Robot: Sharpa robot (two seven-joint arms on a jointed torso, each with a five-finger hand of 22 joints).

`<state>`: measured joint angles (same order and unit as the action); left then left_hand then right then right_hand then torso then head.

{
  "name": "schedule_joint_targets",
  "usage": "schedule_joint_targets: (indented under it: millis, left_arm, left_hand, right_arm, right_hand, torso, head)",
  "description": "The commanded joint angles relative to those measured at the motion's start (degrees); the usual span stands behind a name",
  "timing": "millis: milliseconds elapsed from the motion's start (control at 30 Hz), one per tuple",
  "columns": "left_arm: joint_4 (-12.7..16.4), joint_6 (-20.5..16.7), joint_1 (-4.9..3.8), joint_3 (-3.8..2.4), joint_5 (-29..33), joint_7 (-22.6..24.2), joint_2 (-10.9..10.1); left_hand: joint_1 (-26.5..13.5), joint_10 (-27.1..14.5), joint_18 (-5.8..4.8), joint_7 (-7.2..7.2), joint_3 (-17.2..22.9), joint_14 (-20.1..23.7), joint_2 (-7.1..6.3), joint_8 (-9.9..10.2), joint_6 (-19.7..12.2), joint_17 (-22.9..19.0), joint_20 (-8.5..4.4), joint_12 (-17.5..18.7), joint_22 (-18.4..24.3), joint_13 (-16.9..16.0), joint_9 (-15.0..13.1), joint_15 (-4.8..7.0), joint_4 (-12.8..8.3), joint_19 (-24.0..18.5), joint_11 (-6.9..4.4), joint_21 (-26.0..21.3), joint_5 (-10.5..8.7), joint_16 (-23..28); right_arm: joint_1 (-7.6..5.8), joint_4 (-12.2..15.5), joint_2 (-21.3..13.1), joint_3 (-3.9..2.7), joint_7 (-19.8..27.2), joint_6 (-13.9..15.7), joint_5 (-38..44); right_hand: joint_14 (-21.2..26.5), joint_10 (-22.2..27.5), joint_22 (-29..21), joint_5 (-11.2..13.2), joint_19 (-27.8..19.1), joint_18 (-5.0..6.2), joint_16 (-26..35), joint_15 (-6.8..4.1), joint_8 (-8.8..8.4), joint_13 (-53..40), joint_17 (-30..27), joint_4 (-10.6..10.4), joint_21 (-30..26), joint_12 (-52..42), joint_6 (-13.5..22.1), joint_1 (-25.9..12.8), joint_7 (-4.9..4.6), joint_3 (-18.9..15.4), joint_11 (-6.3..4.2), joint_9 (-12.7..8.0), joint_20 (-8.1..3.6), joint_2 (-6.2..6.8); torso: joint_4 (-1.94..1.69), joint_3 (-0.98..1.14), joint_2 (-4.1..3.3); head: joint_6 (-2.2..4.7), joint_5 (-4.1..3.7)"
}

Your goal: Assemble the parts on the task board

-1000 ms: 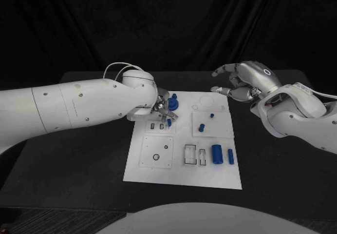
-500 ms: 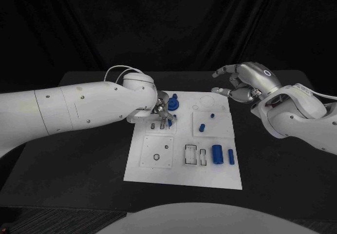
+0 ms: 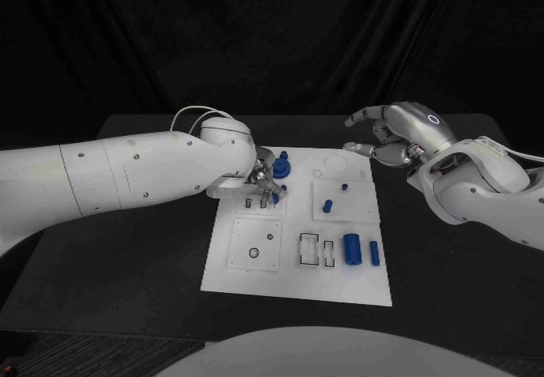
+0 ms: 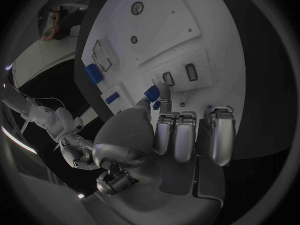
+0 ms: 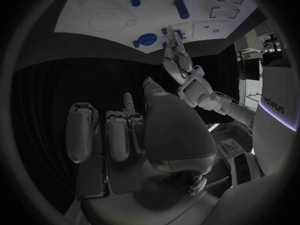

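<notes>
The white task board is seen lying on the black tabletop. The left hand is held over the board's far left part, and a small blue part is pinched between its thumb and one finger, just above two small rectangular slots in the board; the other fingers are curled side by side. Just beyond that hand, a blue round part is seen standing on the board. Nearer the board's middle, two small blue parts lie on a raised white panel, and a blue cylinder and a thinner blue piece lie side by side in the board's near right part. The right hand is held above the tabletop just off the board's far right corner, with nothing in it and its fingers loosely curled and apart.
</notes>
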<state>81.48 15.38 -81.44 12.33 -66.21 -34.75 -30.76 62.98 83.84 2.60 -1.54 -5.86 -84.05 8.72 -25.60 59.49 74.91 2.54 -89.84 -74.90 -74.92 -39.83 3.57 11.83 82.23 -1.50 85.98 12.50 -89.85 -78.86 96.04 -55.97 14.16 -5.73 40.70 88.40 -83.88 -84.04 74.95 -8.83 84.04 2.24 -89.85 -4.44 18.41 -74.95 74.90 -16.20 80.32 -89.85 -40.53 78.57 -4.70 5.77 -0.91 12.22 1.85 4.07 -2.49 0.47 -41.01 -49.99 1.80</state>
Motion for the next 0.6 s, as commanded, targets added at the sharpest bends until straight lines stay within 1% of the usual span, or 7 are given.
schedule_joint_targets:
  millis: [33, 100, 133, 400, 600]
  left_arm:
    - [0.00, 0.57, 0.13, -0.06, 0.04, 1.49, 0.10]
    - [-0.01, 0.61, 0.13, -0.06, 0.04, 1.58, 0.11]
    - [-0.02, 0.63, 0.14, -0.06, 0.04, 1.63, 0.11]
    - [-0.03, 0.98, 0.16, -0.06, 0.04, 1.89, 0.18]
    - [-0.01, 1.35, 0.17, -0.06, 0.04, 1.98, 0.12]
  left_hand:
    - [0.72, 6.16, -0.24, 0.04, 0.66, -5.95, -0.12, 0.48, 0.32, 15.09, -0.11, -0.16, -7.07, -15.08, -0.29, 0.56, -0.25, -0.32, -0.45, -0.36, 0.69, -0.15]
    - [0.75, 6.16, -0.24, 0.05, 0.75, -5.95, -0.15, 0.55, 0.35, 15.09, -0.13, -0.16, -7.08, -15.08, -0.36, 0.57, -0.33, -0.31, -0.46, -0.36, 0.84, -0.15]
    - [0.85, 6.16, -0.24, 0.08, 1.02, -5.95, -0.24, 0.74, 0.40, 15.09, -0.15, -0.16, -7.09, -15.08, -0.56, 0.60, -0.57, -0.29, -0.50, -0.39, 1.23, -0.15]
    - [1.11, 6.16, -0.25, 0.15, 1.58, -5.95, -0.52, 1.14, 0.55, 15.09, -0.21, -0.16, -7.14, -15.08, -0.96, 0.67, -1.13, -0.24, -0.56, -0.43, 1.91, -0.15]
    - [1.80, 6.16, -0.24, 0.35, 3.09, -5.95, -0.90, 2.01, 0.75, 15.09, -0.35, -0.16, -7.19, -15.08, -1.68, 0.81, -2.41, -0.18, -0.72, -0.52, 3.07, -0.15]
  right_arm:
    - [0.14, -0.04, -0.01, -0.04, -0.90, -0.52, 0.15]
    - [0.16, -0.07, 0.02, -0.04, -0.94, -0.60, 0.15]
    - [0.16, -0.08, 0.04, -0.04, -0.95, -0.64, 0.15]
    - [0.24, -0.22, 0.14, -0.04, -1.06, -0.91, 0.15]
    - [0.34, -0.35, 0.22, -0.04, -1.10, -1.11, 0.15]
  right_hand:
    - [-6.12, -5.96, 12.01, -0.25, 1.62, 0.06, -0.15, 0.35, 0.32, -15.05, 15.10, -0.17, -0.11, -0.15, -0.39, -0.17, -0.08, -0.14, 0.35, -0.09, 0.38, -0.11]
    - [-6.12, -5.96, 12.01, -0.25, 1.62, 0.06, -0.15, 0.35, 0.32, -15.05, 15.10, -0.17, -0.11, -0.15, -0.39, -0.17, -0.08, -0.14, 0.35, -0.09, 0.38, -0.11]
    - [-6.12, -5.96, 12.01, -0.25, 1.62, 0.06, -0.15, 0.35, 0.32, -15.05, 15.10, -0.17, -0.11, -0.15, -0.39, -0.17, -0.08, -0.14, 0.35, -0.09, 0.38, -0.11]
    - [-6.12, -5.96, 11.98, -0.26, 1.58, 0.08, -0.15, 0.38, 0.32, -15.05, 15.10, -0.17, -0.21, -0.15, -0.44, -0.18, -0.12, -0.14, 0.38, -0.14, 0.40, -0.20]
    - [-6.12, -5.96, 11.92, -0.27, 1.49, 0.13, -0.15, 0.39, 0.32, -15.05, 15.10, -0.17, -0.42, -0.15, -0.46, -0.17, -0.13, -0.14, 0.39, -0.16, 0.41, -0.22]
  torso:
    - [0.06, 0.01, 0.01]
    - [0.05, 0.01, 0.00]
    - [0.03, 0.02, 0.01]
    - [0.04, 0.05, 0.04]
    - [0.02, 0.08, 0.02]
  head:
    - [-0.01, 0.05]
    - [-0.01, 0.06]
    - [-0.01, 0.04]
    - [-0.01, 0.05]
    - [-0.01, 0.00]
